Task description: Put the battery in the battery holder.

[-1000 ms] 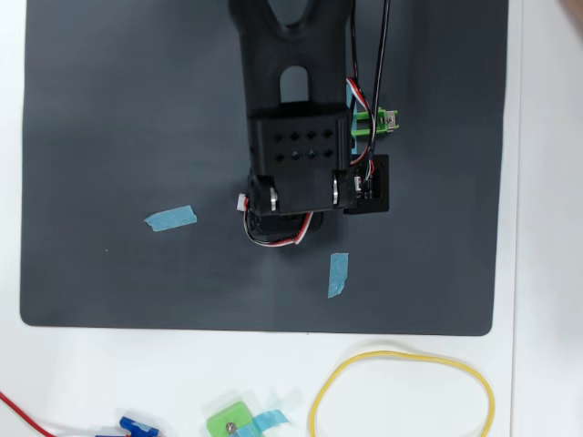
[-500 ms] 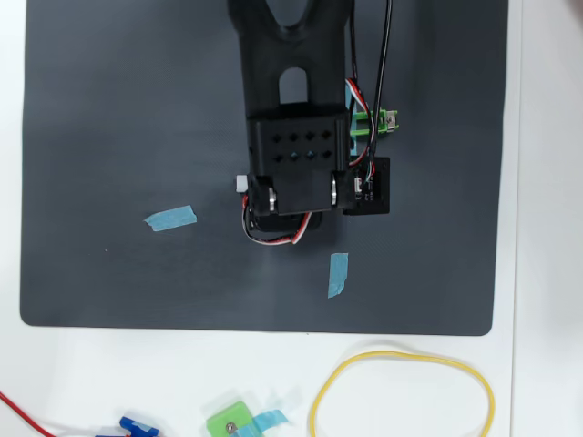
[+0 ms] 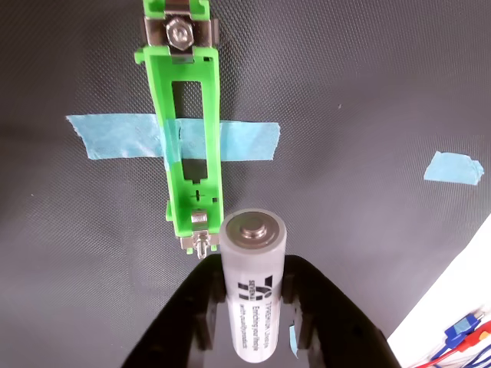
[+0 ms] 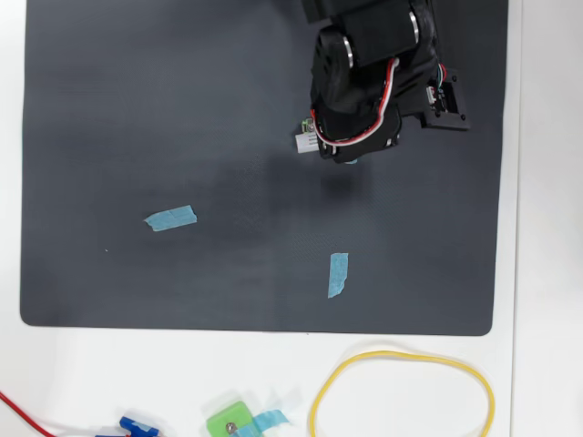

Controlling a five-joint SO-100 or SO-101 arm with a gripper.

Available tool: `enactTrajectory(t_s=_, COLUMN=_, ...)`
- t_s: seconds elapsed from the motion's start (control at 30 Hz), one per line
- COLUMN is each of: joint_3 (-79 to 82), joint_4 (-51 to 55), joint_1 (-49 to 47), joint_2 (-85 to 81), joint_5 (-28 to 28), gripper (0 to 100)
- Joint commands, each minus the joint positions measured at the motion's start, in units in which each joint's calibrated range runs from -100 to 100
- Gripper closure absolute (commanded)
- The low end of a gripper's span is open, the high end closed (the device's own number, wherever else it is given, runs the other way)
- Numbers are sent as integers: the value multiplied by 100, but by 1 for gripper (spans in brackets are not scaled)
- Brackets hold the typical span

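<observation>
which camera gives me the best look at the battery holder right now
The wrist view: the battery holder shows nearly whole, green frame, metal contacts and blue tape across it. In the overhead view the arm hides it almost completely.

White battery (image 3: 253,295) hangs just beside the taped green battery holder's (image 3: 189,146) near end

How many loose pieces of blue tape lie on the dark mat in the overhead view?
2: one tape piece at the mat's left, another tape piece low in the middle. A bluish bit shows under the arm; more may be hidden there.
</observation>
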Motion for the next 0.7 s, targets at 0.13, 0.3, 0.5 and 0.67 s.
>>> enactTrajectory(t_s=0.13, joint_3=-4, joint_4=24, joint_1=-281, joint_2=-165, joint_5=-639, gripper=100)
enactTrajectory(t_s=0.3, joint_3=234, joint_4=15, joint_1=-1070, joint_2=-208, joint_5=-608, gripper=100)
enactTrajectory(t_s=0.5, joint_3=234, joint_4=24, joint_1=-1257, joint_2=-208, joint_5=-592, gripper=100)
enactTrajectory(t_s=0.67, joint_3=234, joint_4=-37, joint_1=-1246, joint_2=-123, joint_5=-628, gripper=100)
